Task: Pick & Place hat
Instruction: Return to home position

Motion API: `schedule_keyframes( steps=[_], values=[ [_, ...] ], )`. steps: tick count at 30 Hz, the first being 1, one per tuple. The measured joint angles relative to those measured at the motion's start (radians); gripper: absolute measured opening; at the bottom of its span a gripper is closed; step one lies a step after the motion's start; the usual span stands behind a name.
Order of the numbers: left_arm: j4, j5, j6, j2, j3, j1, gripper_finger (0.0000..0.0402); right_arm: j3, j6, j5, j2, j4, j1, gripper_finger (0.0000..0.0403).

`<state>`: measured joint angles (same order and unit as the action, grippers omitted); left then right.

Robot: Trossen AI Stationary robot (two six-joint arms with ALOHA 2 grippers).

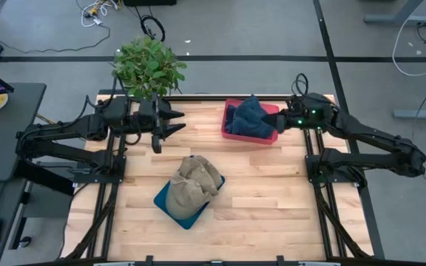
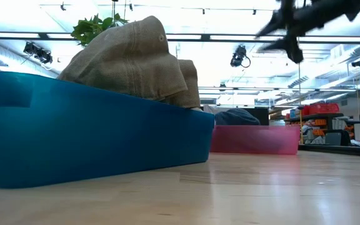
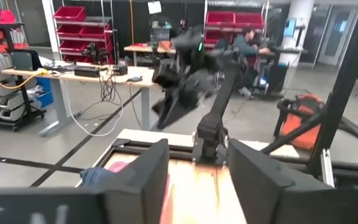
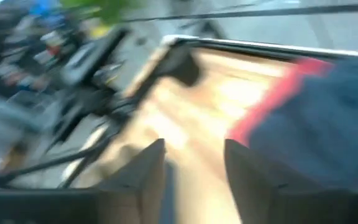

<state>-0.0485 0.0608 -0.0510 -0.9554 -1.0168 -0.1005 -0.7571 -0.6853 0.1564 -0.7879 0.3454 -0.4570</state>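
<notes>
Wood table (image 1: pixel 257 185) w/ slight sheen; glossy plastic blue bin (image 2: pixel 105 137); coarse cloth brown cap (image 2: pixel 136 56).

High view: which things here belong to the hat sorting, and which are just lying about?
Job: brown caps in the blue bin; blue caps in the pink bin; left claw, open, over the table's left; right claw, open, at the pink bin's edge.
Lying about: potted plant at the table's edge; cables on the floor.
</notes>
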Motion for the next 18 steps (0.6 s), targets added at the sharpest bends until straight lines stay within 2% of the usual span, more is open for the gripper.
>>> schedule_keyframes(
  steps=[2,5,6,10,18],
  values=[
    [-0.018,0.0,0.011,0.0,0.0,0.0,0.0143,-0.041,0.015,0.038,0.0,0.005,0.044,0.012],
    [-0.042,0.0,0.011,0.0,0.0,0.0,0.009,-0.089,0.04,0.048,0.001,0.033,0.107,0.0035],
    [-0.051,-0.001,0.011,0.0,0.0,0.0,0.0072,-0.097,0.045,0.048,0.001,0.035,0.13,0.0018],
    [-0.079,-0.042,0.011,0.0,0.0,0.0,0.001,-0.114,0.033,0.051,0.0,0.034,0.218,0.0012],
    [-0.077,-0.097,-0.007,0.017,0.036,-0.001,0.0003,-0.117,0.04,0.011,0.019,0.025,0.371,0.0003]
  ],
)
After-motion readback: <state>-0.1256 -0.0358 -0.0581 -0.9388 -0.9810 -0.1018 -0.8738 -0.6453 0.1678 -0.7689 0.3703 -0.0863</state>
